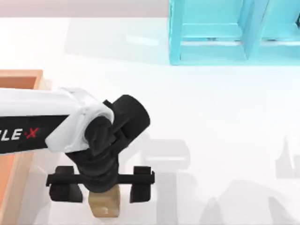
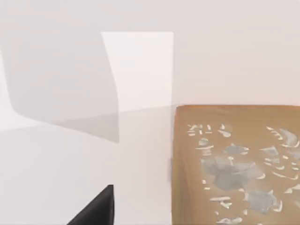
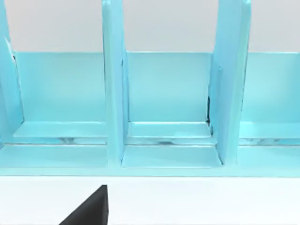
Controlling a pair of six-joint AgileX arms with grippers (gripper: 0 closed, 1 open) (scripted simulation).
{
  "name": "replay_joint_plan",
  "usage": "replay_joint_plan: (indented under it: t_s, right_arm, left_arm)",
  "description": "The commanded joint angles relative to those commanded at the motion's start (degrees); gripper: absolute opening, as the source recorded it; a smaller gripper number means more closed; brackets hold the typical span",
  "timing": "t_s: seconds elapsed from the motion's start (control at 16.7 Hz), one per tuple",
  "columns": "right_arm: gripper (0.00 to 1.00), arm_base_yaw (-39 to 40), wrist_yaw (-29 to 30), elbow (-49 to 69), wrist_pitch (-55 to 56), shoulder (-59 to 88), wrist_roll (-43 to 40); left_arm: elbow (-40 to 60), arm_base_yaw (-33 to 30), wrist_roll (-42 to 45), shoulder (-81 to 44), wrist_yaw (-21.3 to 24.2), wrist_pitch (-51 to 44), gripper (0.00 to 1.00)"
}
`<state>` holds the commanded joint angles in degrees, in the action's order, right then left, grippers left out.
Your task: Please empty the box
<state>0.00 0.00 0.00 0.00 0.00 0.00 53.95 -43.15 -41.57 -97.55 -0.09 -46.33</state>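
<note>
Here, the box [image 1: 21, 79] sits at the table's left edge, its orange-brown interior mostly hidden under the left arm. Just right of the box, the left gripper [image 1: 101, 185] hangs with fingers spread either side of a tan block [image 1: 104, 204], without clamping it. The turquoise shelf unit [image 1: 234, 33] stands well apart from the box; its compartments look empty.

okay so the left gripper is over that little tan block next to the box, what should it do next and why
Probably lift straight up and retreat. The left gripper stands open over the small tan block, which sits on the white table outside the box, so the block looks already set down. Whether the fingers touch it is unclear.
</note>
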Motion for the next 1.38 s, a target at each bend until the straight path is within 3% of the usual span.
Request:
replay_joint_plan:
  t_s: [0.24, 0.66, 1.02, 1.2, 1.38]
  right_arm:
    - [1.0, 0.0, 0.0, 0.0, 0.0, 0.0, 0.0]
    - [1.0, 0.0, 0.0, 0.0, 0.0, 0.0, 0.0]
    - [1.0, 0.0, 0.0, 0.0, 0.0, 0.0, 0.0]
    - [1.0, 0.0, 0.0, 0.0, 0.0, 0.0, 0.0]
    - [1.0, 0.0, 0.0, 0.0, 0.0, 0.0, 0.0]
  left_arm:
    - [2.18, -0.15, -0.23, 0.87, 0.0, -2.34, 1.0]
    - [11.82, -0.22, -0.34, 5.62, -0.01, -18.05, 1.0]
    - [12.48, -0.03, -0.22, 6.07, 0.0, -18.76, 1.0]
    - [14.43, 3.09, 2.32, 4.64, 0.11, -19.78, 1.0]
    - [18.79, 10.03, 8.59, 1.74, 0.13, -21.83, 1.0]
